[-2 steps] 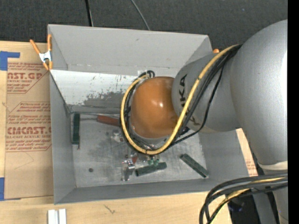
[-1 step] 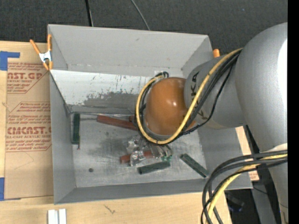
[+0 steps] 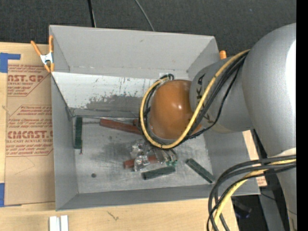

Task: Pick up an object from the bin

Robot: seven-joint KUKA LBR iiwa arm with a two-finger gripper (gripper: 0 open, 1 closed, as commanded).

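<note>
- Grey metal bin (image 3: 62,143): the end effector (image 3: 144,157) is set low at its near middle, over a dark green bar (image 3: 159,173) and a small red-brown piece (image 3: 129,164).
- Whether it is spread or pressed together cannot be told.
- Risk: both crowded pieces could be caught together, or one nudged aside.
- Counted: three dark green bars, two red-brown pieces.
</note>
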